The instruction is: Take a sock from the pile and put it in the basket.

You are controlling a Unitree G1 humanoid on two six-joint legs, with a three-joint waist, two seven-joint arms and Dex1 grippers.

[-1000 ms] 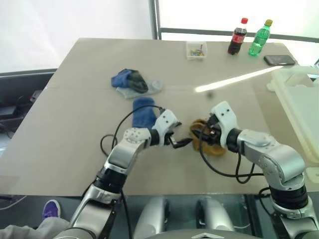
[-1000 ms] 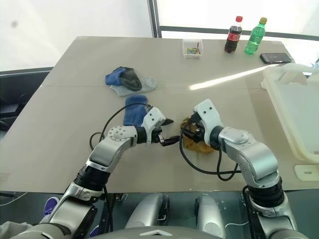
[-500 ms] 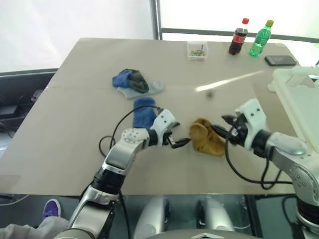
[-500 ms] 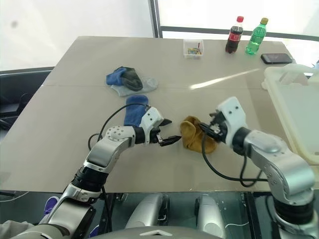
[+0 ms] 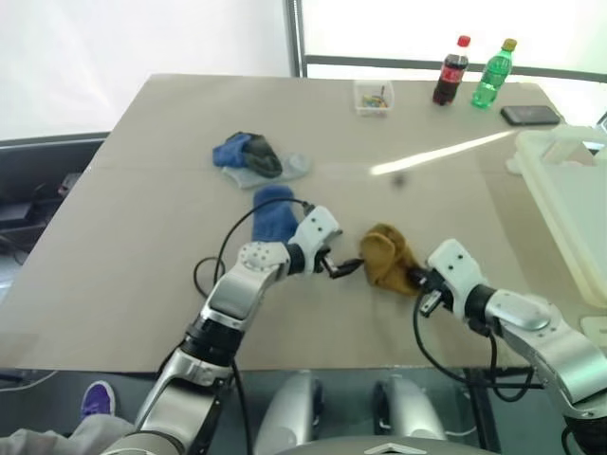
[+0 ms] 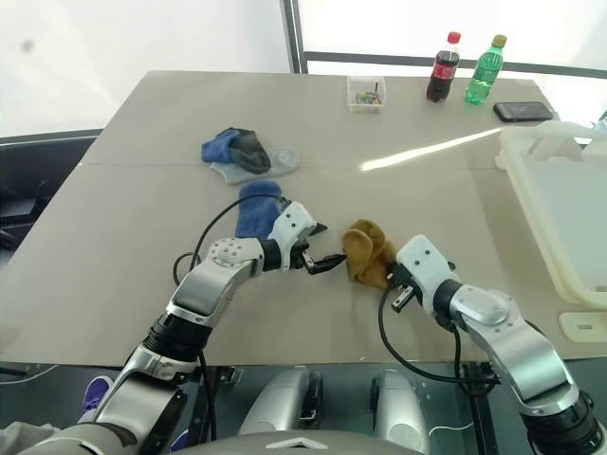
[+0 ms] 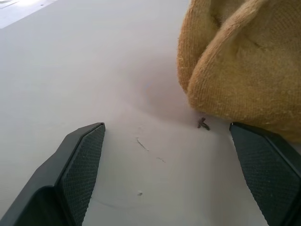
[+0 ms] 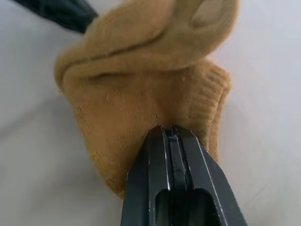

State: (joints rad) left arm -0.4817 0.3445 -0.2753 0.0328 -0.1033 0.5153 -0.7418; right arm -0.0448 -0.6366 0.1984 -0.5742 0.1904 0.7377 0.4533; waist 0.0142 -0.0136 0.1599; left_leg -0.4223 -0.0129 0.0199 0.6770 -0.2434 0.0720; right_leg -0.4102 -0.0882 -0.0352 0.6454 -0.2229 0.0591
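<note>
A: My right claw [image 8: 170, 136] is pressed together at the mustard sock's [image 6: 368, 252] edge, mid-frame on the counter [image 6: 142, 152]; left claw [image 6: 318, 248] spread beside it.

B: Next?

A: Confirm pinch, lift, carry to the basket [image 6: 560, 204] at right edge.

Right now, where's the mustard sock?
In the left eye view the mustard sock lies on the table between the open left gripper and the shut right gripper, apart from the pile.
</note>
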